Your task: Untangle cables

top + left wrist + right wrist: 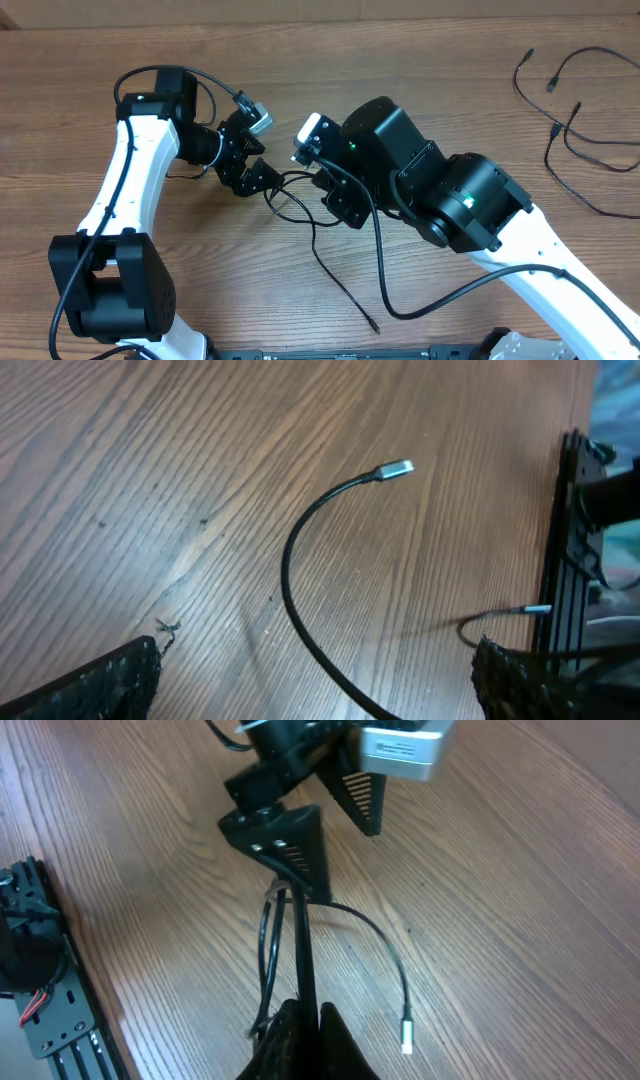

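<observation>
Wood-grain table [420,70] fills the view. The cables [300,200] sit tangled mid-table between the arms, one strand running lengthwise toward the near edge, plug leading. The right gripper [307,1015] is pinched tight on a strand; the left gripper [315,650] is spread wide.

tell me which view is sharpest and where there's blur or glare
Overhead: sharpest, even light, soft shadows under the arms. Left wrist: slightly soft, the cable and its silver plug readable, own jaws dark blurs in the bottom corners. Right wrist: the silver camera block is brightest, own jaws out of focus at the bottom.
</observation>
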Available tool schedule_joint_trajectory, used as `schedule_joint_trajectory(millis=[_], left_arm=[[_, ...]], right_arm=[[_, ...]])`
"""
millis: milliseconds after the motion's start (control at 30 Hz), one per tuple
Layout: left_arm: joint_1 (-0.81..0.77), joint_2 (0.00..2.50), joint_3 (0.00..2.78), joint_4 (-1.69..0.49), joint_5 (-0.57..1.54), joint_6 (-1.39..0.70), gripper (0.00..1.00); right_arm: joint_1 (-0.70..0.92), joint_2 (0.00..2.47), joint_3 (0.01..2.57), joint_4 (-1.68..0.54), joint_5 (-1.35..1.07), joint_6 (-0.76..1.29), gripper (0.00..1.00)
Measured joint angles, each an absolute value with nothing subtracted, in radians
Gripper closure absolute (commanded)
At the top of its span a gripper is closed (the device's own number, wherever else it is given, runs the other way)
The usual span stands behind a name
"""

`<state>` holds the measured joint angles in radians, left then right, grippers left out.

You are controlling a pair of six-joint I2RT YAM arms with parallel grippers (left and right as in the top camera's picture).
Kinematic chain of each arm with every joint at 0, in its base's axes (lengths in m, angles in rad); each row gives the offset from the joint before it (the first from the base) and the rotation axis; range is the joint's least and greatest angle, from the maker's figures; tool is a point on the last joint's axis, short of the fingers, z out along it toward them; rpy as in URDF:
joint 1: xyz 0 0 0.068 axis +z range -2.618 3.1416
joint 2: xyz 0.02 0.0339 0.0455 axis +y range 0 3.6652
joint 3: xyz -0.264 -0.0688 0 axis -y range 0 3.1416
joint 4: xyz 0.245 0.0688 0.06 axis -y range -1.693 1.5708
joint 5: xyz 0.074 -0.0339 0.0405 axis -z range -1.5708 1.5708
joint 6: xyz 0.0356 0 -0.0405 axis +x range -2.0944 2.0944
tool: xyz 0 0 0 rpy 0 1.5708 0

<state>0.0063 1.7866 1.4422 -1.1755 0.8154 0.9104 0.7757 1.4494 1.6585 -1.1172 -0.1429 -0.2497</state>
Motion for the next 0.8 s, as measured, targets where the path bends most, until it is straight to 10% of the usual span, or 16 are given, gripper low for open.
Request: schedule_joint_trajectory(millis=[800], left_arm=[[0.072,1.787,1.442,-1.297,1.111,1.198,0.00]], right_arm=[[0.571,1.449,1.658,-1.100,-0.446,-0.313,0.96]])
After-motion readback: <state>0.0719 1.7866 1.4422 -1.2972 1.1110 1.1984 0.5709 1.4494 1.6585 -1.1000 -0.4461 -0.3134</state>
